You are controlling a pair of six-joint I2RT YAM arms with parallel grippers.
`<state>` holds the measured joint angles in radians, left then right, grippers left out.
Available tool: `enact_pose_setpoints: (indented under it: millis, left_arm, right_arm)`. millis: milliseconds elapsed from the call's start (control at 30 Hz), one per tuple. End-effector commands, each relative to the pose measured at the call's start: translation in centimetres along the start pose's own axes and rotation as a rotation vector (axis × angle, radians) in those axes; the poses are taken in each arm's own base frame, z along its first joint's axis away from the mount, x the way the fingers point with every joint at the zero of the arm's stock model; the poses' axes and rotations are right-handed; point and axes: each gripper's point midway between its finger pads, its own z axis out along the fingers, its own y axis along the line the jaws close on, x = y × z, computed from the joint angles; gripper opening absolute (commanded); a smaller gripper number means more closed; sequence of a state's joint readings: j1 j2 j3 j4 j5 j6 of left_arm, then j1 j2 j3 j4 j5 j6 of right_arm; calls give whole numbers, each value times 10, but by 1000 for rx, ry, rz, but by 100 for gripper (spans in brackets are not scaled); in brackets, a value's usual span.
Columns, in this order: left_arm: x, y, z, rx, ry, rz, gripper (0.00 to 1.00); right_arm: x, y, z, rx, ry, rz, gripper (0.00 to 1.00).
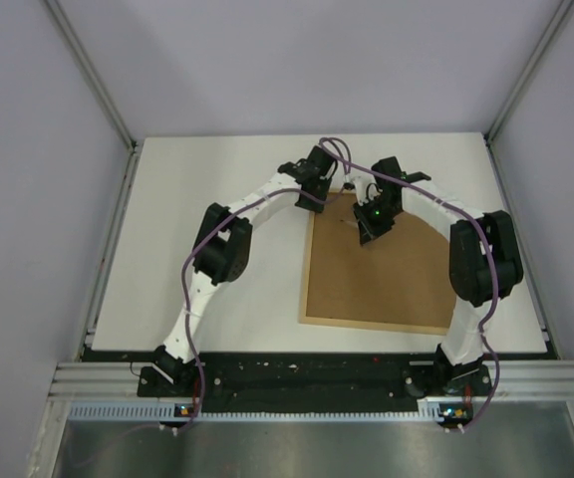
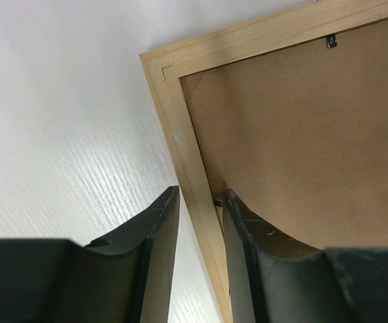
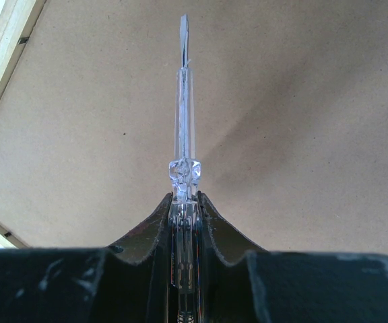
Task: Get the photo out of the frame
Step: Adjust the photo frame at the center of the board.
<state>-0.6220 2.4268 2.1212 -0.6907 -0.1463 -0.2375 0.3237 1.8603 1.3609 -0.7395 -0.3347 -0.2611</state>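
Frame Back-Up, Both Tools at Its Far Edge

The frame (image 1: 377,284) lies face down on the white surface (image 1: 187,169), right of centre, its brown backing board (image 2: 302,134) uppermost. The left tool (image 2: 199,195) straddles the light-wood rail (image 2: 187,148) near the far-left corner, one finger outside and one over the board. The gap is narrow, and whether the fingers clamp the rail cannot be told. The right tool (image 3: 184,195) is closed on a clear screwdriver (image 3: 184,134), its blade pointing out over the board
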Motion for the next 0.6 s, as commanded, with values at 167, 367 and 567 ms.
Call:
enact_pose_setpoints:
  millis: [167, 367, 567]
  left_arm:
    - [2, 3, 0, -25, 18, 10, 20]
    - [2, 3, -4, -27, 18, -7, 0]
    - [-1, -1, -8, -9, 10, -20, 0]
  right_arm:
    - [-10, -1, 0, -6, -42, -18, 0]
    - [-10, -1, -1, -5, -44, -18, 0]
    - [-11, -1, -1, -5, -46, -20, 0]
